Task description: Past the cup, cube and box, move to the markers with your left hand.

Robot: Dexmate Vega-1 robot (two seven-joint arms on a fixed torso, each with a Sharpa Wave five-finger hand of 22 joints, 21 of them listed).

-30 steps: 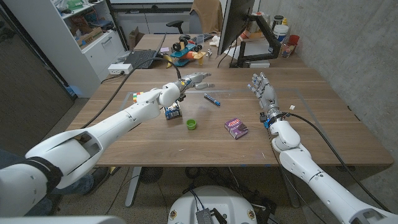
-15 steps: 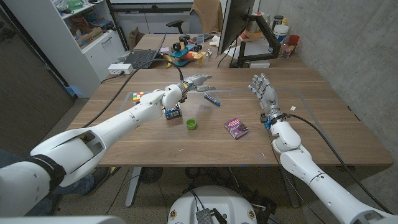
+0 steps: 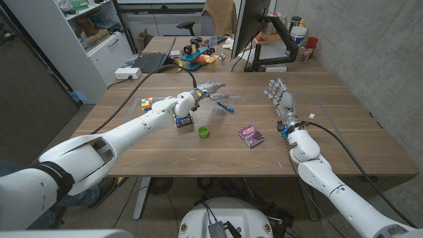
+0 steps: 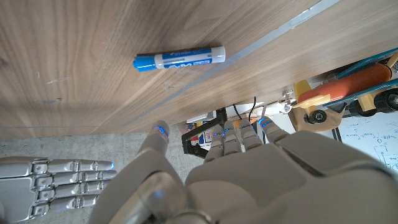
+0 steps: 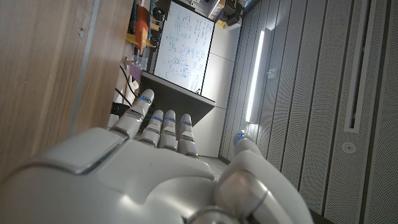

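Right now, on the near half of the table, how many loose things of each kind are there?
Marker: 1
Green cup: 1
Colour cube: 1
Purple box: 1
Small blue-and-white item under the left arm: 1
Total: 5

Marker (image 3: 225, 105) behind cup (image 3: 203, 132); box (image 3: 251, 135) right of cup, cube (image 3: 147, 103) far left.

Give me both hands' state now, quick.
Left hand: open, holding nothing, above the table near the blue marker.
Right hand: open, fingers apart, holding nothing.
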